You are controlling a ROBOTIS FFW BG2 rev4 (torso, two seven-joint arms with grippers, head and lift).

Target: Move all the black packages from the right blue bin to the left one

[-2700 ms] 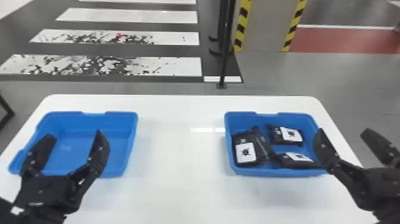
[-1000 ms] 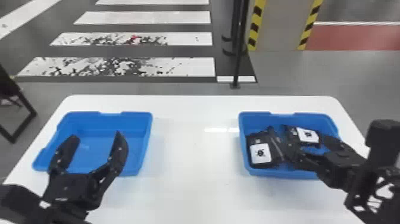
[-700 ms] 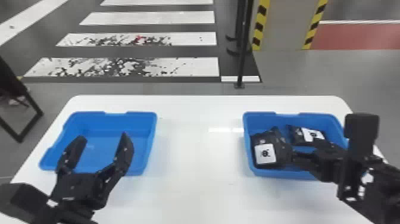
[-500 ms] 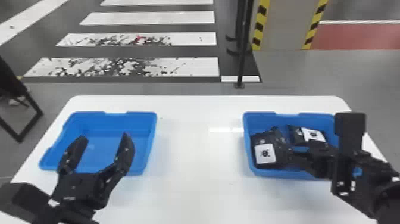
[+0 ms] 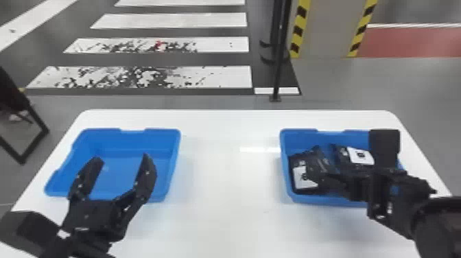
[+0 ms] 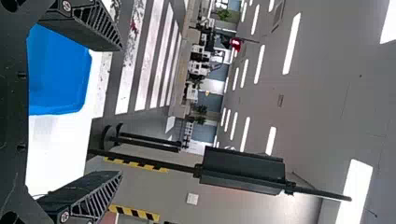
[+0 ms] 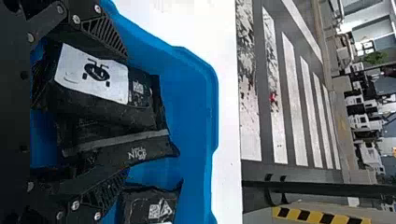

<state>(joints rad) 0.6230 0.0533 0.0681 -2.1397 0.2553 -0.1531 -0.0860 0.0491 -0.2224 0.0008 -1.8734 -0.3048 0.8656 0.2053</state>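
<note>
Left hand [image 5: 121, 158] wide, well left of right bin [image 5: 319, 199]. Right hand [image 7: 124, 113] also wide, inside it, astride black packages [image 5: 303, 176]. At least three in there. Left bin [image 5: 151, 137], across bench [image 5: 223, 206] from it: none seen. Reckon zero moved, whole job left.
</note>
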